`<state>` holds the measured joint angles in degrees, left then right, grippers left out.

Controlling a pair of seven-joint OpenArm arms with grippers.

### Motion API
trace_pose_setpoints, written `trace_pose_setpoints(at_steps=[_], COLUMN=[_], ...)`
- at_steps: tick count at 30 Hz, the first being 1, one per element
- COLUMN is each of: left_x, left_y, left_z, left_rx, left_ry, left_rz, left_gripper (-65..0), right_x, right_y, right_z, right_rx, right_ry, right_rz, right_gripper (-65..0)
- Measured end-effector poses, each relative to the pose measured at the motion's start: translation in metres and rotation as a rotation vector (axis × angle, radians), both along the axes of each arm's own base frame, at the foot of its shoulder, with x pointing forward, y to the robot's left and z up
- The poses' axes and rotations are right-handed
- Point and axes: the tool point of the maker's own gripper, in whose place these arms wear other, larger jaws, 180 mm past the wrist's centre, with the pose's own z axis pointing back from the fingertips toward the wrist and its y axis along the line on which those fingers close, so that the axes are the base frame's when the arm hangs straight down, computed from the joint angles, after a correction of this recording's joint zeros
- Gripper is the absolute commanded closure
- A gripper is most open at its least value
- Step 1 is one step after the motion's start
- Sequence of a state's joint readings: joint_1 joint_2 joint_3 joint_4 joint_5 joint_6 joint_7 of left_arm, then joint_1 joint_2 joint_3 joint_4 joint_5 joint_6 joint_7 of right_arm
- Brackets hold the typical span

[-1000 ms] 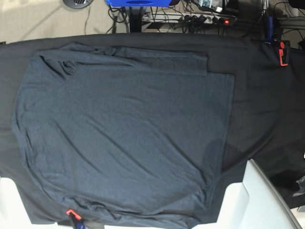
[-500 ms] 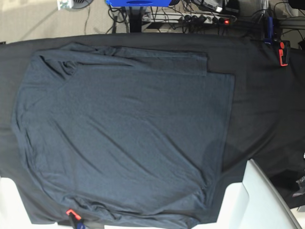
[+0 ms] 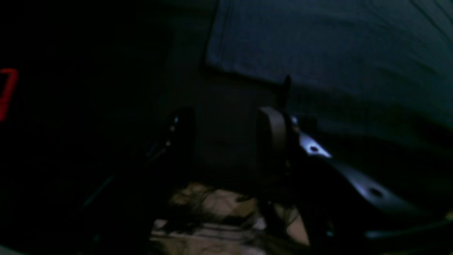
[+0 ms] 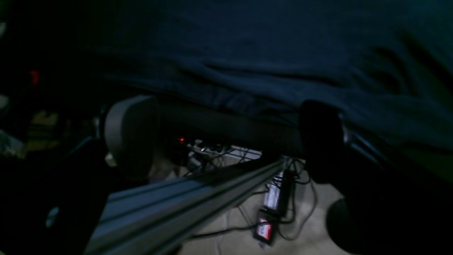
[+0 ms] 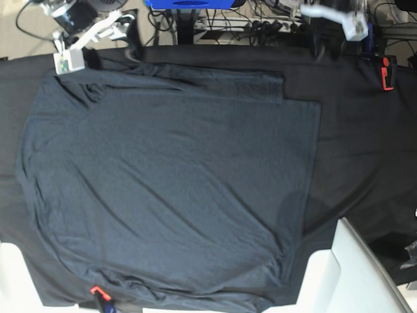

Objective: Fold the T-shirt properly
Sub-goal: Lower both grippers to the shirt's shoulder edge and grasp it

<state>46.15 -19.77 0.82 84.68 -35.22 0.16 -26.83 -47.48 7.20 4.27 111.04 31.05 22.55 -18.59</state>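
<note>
one t-shirt [image 5: 169,189] lies flat on the bench [image 5: 365,150], filling the left and middle of the base view, long axis left to right. right claw [image 4: 226,138], wide and empty, sits upper left at its corner. left claw [image 3: 226,141], part-open and empty, hangs upper right beyond the hem, so right's nearer imo.

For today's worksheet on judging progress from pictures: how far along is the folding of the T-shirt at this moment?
Barely begun. Done: the T-shirt lies spread flat on the black tablecloth, with only a strip along its far edge turned over. In hand: the right gripper, jaws wide, sits at the far table edge by the shirt's upper-left corner; the left gripper, jaws apart, hovers over bare cloth near a shirt corner. Neither holds fabric. Left: every main fold.
</note>
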Motion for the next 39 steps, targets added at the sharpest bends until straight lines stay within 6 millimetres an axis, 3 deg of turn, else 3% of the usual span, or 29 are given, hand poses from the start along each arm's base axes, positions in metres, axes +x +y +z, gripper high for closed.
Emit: trace_pose_setpoints(at_steps=[4,10,13,18,23,28,31,33,36,39], left_x=[0.012,0.045,0.046,0.049,0.052,0.060,0.058,0.058,0.056,0.054], left_y=[0.000,-0.034,-0.049,-0.056,-0.057,-0.091,-0.099,-0.099,-0.096,-0.096], left_z=[-0.014,-0.019,-0.031,-0.056,-0.059,-0.060,-0.061,-0.061,-0.064,-0.066], left_rx=[-0.088,-0.217,-0.257,-0.289,-0.296,-0.332,-0.349,-0.350,-0.343,-0.344], left_ry=[0.055,0.049,0.096,0.147,0.132,0.131,0.137,0.140,0.157,0.165], left_rz=[0.051,-0.009,-0.015,0.030,0.041,-0.034,-0.045,-0.051,-0.041,-0.041], left_gripper=[-28.3,-28.3,-28.3,-28.3,-28.3,-28.3,-27.8,-22.4,-2.3,0.0], right_x=[-0.001,0.010,0.011,0.018,0.019,0.028,0.030,0.029,0.034,0.036], right_y=[-0.001,-0.004,-0.015,-0.035,-0.045,-0.063,-0.077,-0.093,-0.125,-0.146], right_z=[-0.001,0.003,0.002,0.004,0.005,-0.003,-0.015,-0.025,-0.033,-0.041], right_rx=[-0.007,-0.009,-0.034,-0.068,-0.087,-0.110,-0.101,-0.108,-0.132,-0.140], right_ry=[0.003,-0.027,-0.024,-0.044,-0.047,-0.047,-0.028,-0.003,-0.002,0.004], right_rz=[0.007,0.003,-0.017,-0.060,-0.079,-0.128,-0.220,-0.291,-0.396,-0.460], right_gripper=[-53.3,-52.8,-52.8,-52.8,-53.0,-53.0,-53.0,-53.0,-53.0,-53.0])
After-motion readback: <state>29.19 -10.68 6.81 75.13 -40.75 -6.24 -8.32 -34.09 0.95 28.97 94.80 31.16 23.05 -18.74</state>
